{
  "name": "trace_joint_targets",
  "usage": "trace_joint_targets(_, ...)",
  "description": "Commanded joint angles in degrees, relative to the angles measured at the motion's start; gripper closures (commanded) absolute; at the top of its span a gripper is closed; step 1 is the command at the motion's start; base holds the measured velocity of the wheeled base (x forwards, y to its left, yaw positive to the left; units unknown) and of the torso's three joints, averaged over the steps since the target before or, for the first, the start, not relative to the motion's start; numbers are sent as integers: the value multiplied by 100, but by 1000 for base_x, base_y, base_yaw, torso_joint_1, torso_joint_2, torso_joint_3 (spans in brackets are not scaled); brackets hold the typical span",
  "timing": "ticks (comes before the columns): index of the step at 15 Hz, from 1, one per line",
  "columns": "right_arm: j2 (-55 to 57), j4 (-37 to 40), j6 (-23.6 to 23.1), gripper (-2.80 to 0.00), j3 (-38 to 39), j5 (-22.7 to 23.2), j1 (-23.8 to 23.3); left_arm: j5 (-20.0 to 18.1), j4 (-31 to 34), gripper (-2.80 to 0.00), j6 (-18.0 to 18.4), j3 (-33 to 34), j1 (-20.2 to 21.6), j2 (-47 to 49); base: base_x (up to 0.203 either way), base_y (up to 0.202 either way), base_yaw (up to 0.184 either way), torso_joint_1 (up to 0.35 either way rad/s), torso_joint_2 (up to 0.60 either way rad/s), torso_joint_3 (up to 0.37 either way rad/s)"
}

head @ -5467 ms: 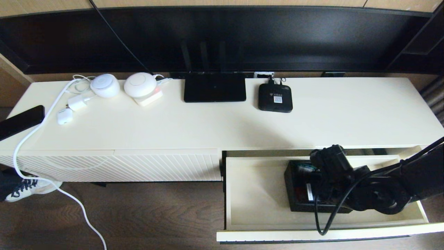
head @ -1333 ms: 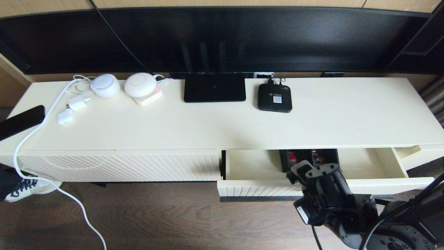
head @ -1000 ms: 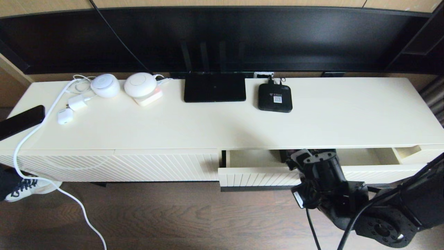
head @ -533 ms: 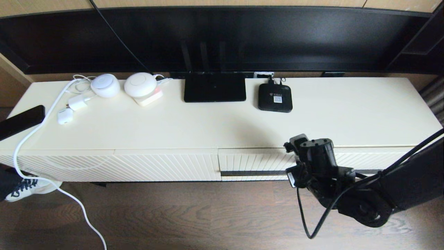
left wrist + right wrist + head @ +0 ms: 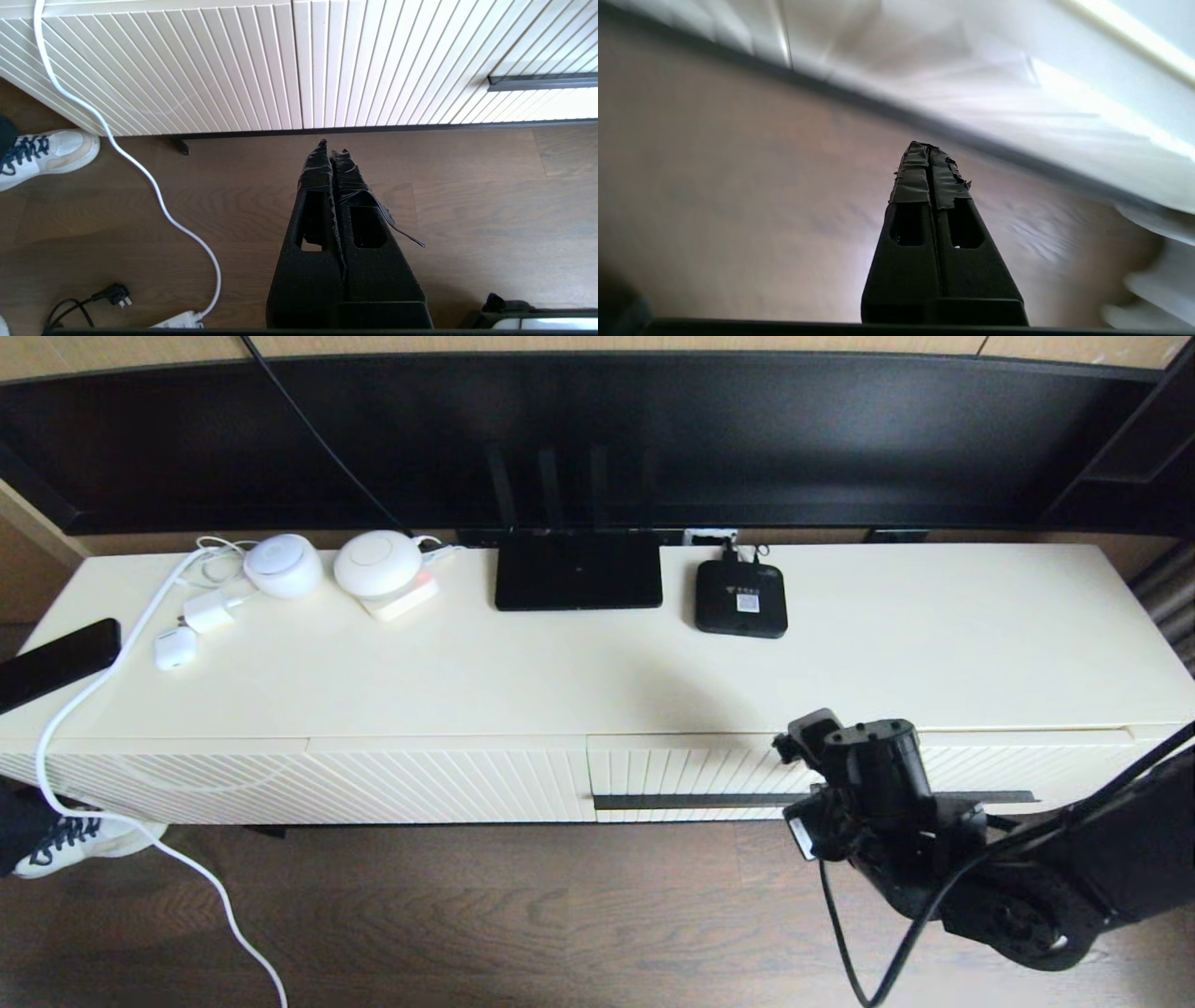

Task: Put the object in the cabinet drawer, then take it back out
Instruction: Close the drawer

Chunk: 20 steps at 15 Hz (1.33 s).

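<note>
The cabinet drawer (image 5: 691,767) is shut flush with the cabinet, its dark handle bar (image 5: 691,801) running along the ribbed front. The black organizer box is hidden from every view. My right gripper (image 5: 928,147) is shut on nothing and points down at the floor just before the cabinet's base. Its wrist (image 5: 873,770) hangs in front of the drawer front, covering part of the handle bar. My left gripper (image 5: 331,147) is shut and empty, held low over the floor in front of the ribbed front without a handle; the drawer's handle bar (image 5: 542,82) shows beside it.
On the cabinet top (image 5: 934,653) lie a flat black router (image 5: 578,571), a small black set-top box (image 5: 740,600), white round devices (image 5: 378,565) and chargers. A white cable (image 5: 93,709) trails to the wooden floor. A shoe (image 5: 65,840) stands at the far left.
The drawer went from fully open with the organizer box inside to fully shut, my right arm following it in. Since half a second ago the right wrist has drawn back and risen a little.
</note>
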Motion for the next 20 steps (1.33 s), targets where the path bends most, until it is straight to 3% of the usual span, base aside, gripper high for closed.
trace_joint_targets(1,-777,601,-70,0,243,1,37,-1,6,0,1,0,0,0,0,0,0,0,0,0)
trace_joint_targets(6,-2272,3008,-114,0,695,150,199,-1,6,0,1,0,0,0,0,0,0,0,0,0)
trace_joint_targets(8,-2774,3562,-147,0,1145,317,233,-1,-3,0,1,0,0,0,0,0,0,0,0,0)
trace_joint_targets(9,-2988,3662,-321,0,1386,405,244,-1,1,0,1,0,0,0,0,0,0,0,0,0)
trace_joint_targets(15,-3504,3558,-2945,0,2002,522,224,-1,3,0,1,0,0,0,0,0,0,0,0,0)
trace_joint_targets(20,-2495,2661,-3820,0,1904,804,243,-1,6,0,1,0,0,0,0,0,0,0,0,0)
